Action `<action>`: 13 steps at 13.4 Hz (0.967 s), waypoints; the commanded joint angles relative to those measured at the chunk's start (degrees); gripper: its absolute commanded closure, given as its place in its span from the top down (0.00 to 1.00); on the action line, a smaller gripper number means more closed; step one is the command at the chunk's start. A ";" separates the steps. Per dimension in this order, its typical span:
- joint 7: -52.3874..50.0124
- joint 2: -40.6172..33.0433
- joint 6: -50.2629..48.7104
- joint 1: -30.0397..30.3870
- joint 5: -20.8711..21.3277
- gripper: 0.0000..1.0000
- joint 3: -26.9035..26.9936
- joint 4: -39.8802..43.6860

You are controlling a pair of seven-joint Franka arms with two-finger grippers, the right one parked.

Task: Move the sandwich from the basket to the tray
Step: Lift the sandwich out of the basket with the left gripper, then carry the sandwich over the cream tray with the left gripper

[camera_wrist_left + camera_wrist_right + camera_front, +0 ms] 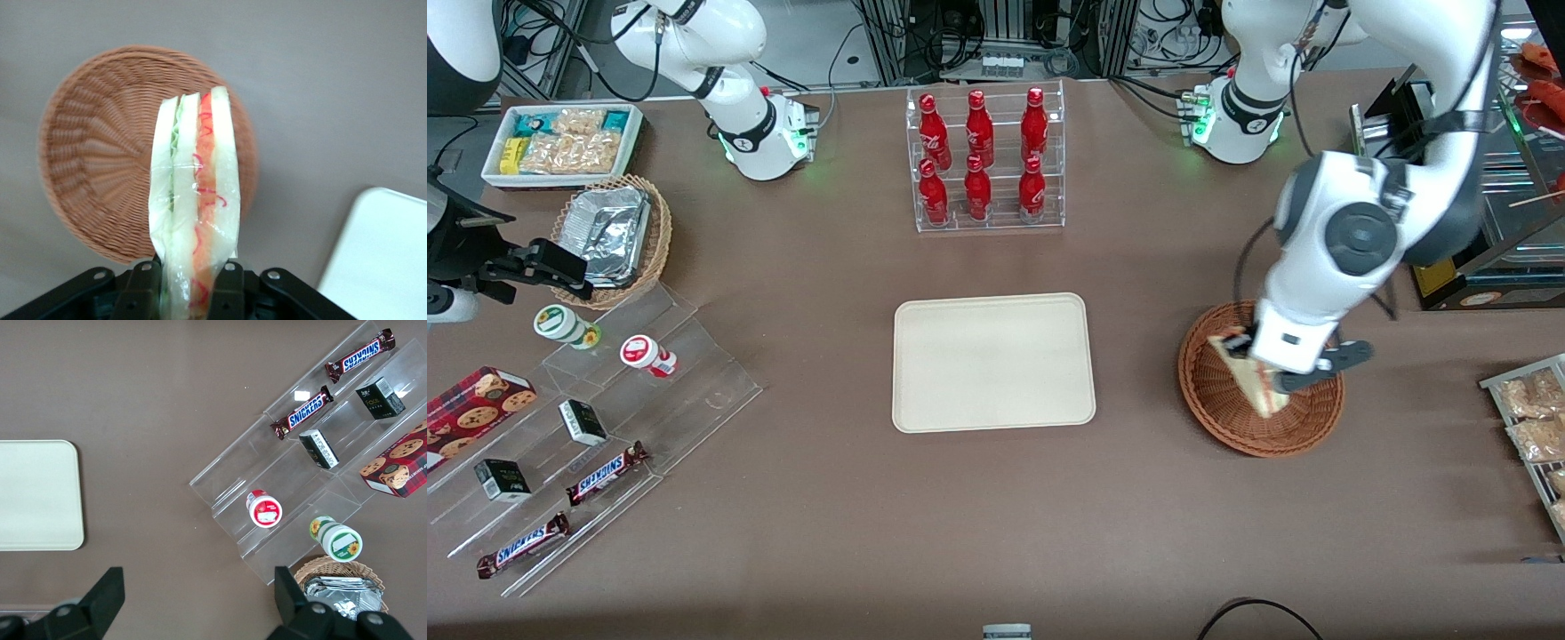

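The sandwich (pixel 195 193), a clear-wrapped wedge of pale bread with red and green filling, is clamped between the black fingers (pixel 227 293) of my gripper (pixel 187 297). It hangs lifted over the reddish-brown wicker basket (pixel 93 160), which holds nothing else. In the front view the gripper (pixel 1272 378) is shut on the sandwich (pixel 1240 366) above the basket (pixel 1218 404), toward the working arm's end of the table. The cream tray (pixel 993 362) lies bare at mid-table, and its corner (pixel 380 260) shows beside the basket.
A clear rack of red bottles (pixel 985 160) stands farther from the front camera than the tray. Acrylic steps with Snickers bars (pixel 607 472) and cups, a tan basket of foil containers (pixel 611 236) and a white snack bin (pixel 560 142) lie toward the parked arm's end. Snack packets (pixel 1529 413) sit beside the basket.
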 commanded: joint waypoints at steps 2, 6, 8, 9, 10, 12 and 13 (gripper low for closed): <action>-5.08 7.28 -1.90 -9.47 0.84 0.19 0.36 9.31; -5.17 14.65 -1.73 -17.47 0.41 0.19 0.36 16.86; -7.79 18.96 -1.38 -20.81 0.49 0.19 0.36 20.12; -8.42 20.81 -1.29 -22.31 0.49 0.19 0.36 21.88; -7.81 22.83 -1.29 -23.72 0.75 0.19 0.36 23.55; -8.33 26.44 -0.76 -26.00 0.93 0.19 0.45 26.11; -8.42 27.85 0.46 -26.54 0.93 0.19 0.45 27.07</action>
